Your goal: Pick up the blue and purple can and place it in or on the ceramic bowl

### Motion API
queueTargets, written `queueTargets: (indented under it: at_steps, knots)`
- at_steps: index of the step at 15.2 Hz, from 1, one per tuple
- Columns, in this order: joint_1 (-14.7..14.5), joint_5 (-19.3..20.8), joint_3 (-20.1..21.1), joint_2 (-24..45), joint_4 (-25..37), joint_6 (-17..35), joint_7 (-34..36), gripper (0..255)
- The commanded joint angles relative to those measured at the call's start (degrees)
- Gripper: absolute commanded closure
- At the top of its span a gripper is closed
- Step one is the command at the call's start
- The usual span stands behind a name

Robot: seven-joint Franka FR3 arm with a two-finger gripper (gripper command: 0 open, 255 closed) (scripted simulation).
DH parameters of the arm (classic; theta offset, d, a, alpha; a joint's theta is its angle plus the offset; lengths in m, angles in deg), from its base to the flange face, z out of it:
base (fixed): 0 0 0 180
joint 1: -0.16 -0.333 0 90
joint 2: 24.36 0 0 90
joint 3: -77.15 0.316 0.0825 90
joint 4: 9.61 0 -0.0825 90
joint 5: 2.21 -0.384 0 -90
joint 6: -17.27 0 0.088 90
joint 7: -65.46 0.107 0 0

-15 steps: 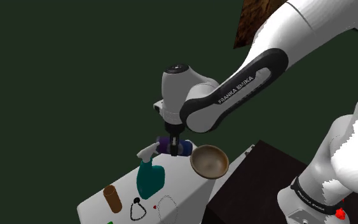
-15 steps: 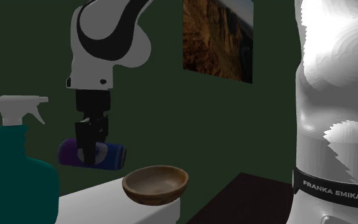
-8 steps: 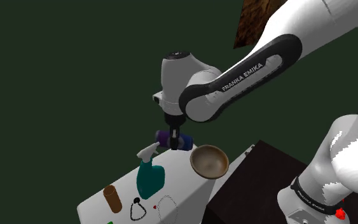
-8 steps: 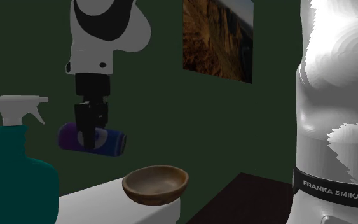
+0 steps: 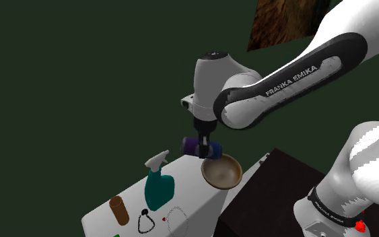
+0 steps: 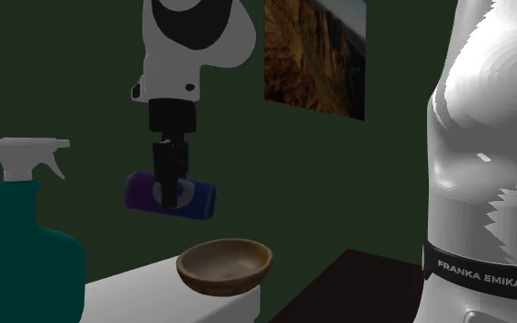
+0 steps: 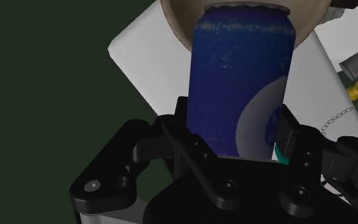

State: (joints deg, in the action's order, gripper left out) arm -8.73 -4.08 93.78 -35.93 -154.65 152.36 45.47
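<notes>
A blue and purple can (image 5: 196, 145) lies level in the air, clasped by my black gripper (image 5: 204, 147), which is shut on it. The can hangs just above the rim of the brown bowl (image 5: 221, 172), on the shoulder view's left of that bowl. In the second exterior view the can (image 6: 192, 196) and gripper (image 6: 167, 191) hover above and a little left of the bowl (image 6: 225, 266). Along the wrist view the can (image 7: 241, 76) runs out between the fingers (image 7: 182, 118), its far end over the bowl (image 7: 174, 22).
The bowl stands at the corner of a white table (image 5: 201, 205). A teal spray bottle (image 5: 159, 187), a brown cylinder (image 5: 119, 210) and a thin chain (image 5: 176, 217) share that top. Past the table edge stands the dark stand (image 5: 275, 192). A painting (image 6: 316, 55) hangs on the green wall.
The arm has carried the can up and toward the bowl, rightward in both exterior views. Bowl and bottle have stayed put.
</notes>
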Motion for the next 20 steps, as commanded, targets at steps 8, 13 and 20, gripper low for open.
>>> queueTargets:
  at_steps: [8,13,20]
  knots:
    - [-1.03,-3.74,-3.69,-14.78,-16.01,1.40,-6.37,255]
    - [-0.67,-3.46,-3.06,-10.88,-17.55,6.82,-5.92,255]
    - [0.02,-2.64,-2.25,-5.72,-18.82,13.21,-5.10,255]
